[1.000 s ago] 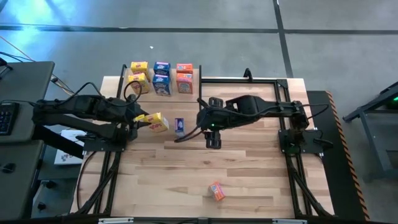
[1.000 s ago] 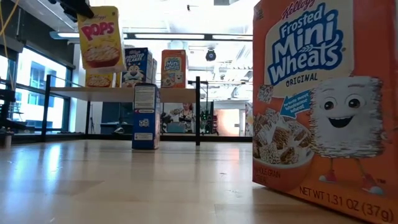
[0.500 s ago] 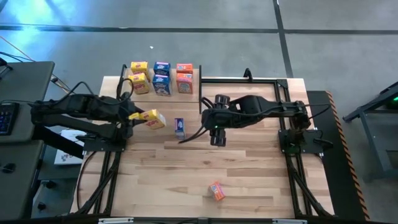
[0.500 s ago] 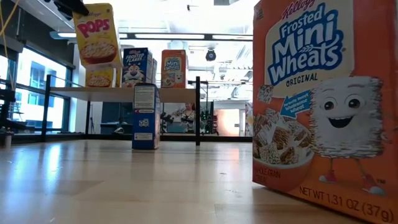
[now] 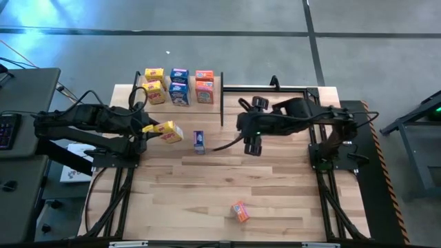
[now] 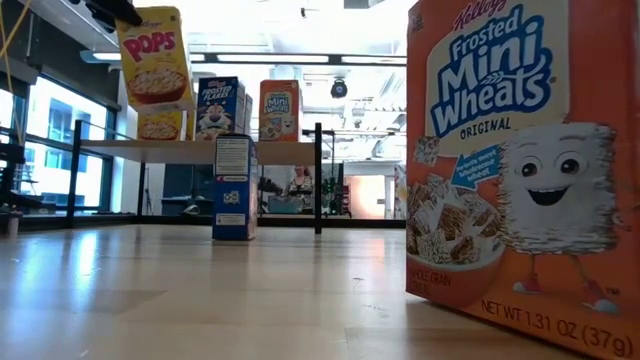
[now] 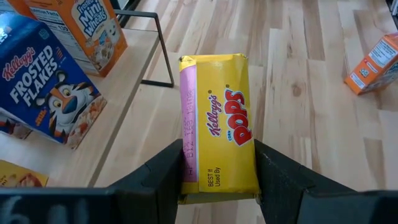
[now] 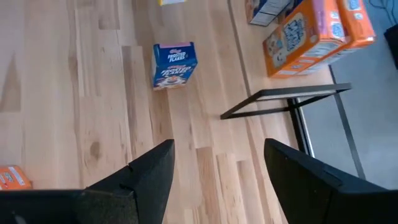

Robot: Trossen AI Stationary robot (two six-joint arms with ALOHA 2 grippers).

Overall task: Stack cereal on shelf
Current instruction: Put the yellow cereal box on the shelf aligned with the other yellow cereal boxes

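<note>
My left gripper is shut on a yellow cereal box at the table's left, lifted and tilted in the low view. The shelf stands at the far left and carries several yellow, blue and orange boxes. One blue box stands on its bottom end on the table, just right of the held box. An orange box stands near the front edge. My right gripper hangs open to the right of the blue box, with nothing between its fingers. My left gripper pinches the yellow box between its two fingers, one on each opposite face, at the box end nearest the wrist. The fingers come from the table's left, slanting down, and lie along the box. The box is lifted clear of the table and tilted.
The shelf's black posts stand between the shelf and the right arm. Bare wood tabletop lies between the blue box and the orange box. The orange box fills the right of the low view.
My right gripper has drawn back toward the table's right edge and risen a little, away from the blue box, staying open. The blue box stands where it was.
</note>
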